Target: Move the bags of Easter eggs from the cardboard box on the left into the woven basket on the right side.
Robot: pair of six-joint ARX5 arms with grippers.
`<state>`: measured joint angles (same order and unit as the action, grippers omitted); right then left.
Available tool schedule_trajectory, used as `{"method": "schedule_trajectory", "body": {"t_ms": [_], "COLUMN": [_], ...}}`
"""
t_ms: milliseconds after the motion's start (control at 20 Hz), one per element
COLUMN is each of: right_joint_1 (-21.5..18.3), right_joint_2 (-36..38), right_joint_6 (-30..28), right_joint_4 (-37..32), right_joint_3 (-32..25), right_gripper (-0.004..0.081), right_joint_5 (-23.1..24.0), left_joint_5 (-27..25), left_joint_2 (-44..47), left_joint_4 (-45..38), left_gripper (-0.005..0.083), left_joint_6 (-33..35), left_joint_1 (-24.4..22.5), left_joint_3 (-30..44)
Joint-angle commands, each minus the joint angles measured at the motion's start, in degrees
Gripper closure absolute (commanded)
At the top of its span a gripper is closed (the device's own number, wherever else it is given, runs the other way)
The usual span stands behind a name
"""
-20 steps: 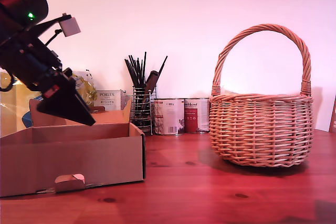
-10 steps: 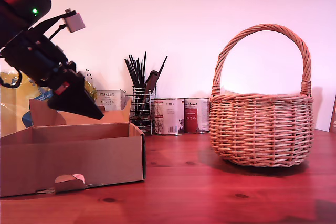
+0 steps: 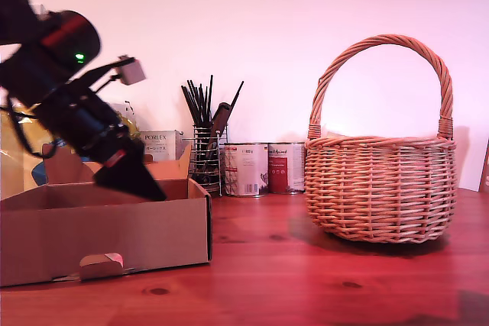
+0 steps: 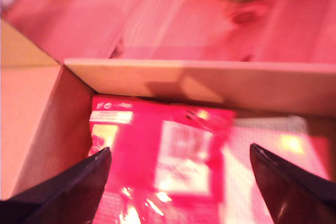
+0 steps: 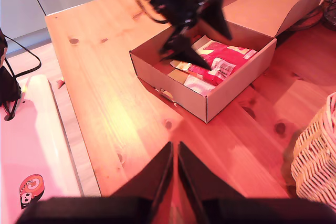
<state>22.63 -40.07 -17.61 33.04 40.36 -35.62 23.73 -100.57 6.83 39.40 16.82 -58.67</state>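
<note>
My first end effector [image 4: 178, 182] hangs with jaws spread wide over a red-and-white bag of Easter eggs [image 4: 178, 156] inside the cardboard box [image 3: 107, 234] at the exterior view's left, my second end effector [image 5: 174, 174] hovers pinched together above the bench [image 5: 115, 108], well apart from the woven basket [image 3: 380, 188].
</note>
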Motion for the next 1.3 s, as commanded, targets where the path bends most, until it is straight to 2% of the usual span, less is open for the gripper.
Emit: {"method": "schedule_trajectory", "body": {"t_ms": [0,300,950,1100,1250], "right_joint_1": [0.24,0.24,0.24,0.24,0.24], "right_joint_2": [0.11,0.11,0.11,0.11,0.11], "right_joint_6": [0.2,-0.28,-0.39,-0.39,-0.42], "right_joint_4": [-0.26,-0.31,-0.68,-0.68,-0.9], "right_joint_3": [0.24,0.24,0.24,0.24,0.24], "right_gripper": [0.0783,0.0783,0.0783,0.0783,0.0783], "right_joint_5": [-0.35,-0.35,-0.39,-0.39,-0.39], "left_joint_5": [0.22,0.17,0.35,-1.25,-3.8], "left_joint_2": [-2.29,-9.6,-16.61,-17.62,-18.21], "left_joint_4": [1.57,10.49,17.79,17.97,17.64], "left_gripper": [0.0008,0.0008,0.0009,0.0012,0.0076], "left_joint_6": [-0.2,-0.2,0.07,0.07,0.04], "left_joint_1": [-0.66,-1.46,-1.09,-0.61,-0.02], "left_joint_3": [-1.92,-8.92,-9.16,-9.16,-9.16]}}
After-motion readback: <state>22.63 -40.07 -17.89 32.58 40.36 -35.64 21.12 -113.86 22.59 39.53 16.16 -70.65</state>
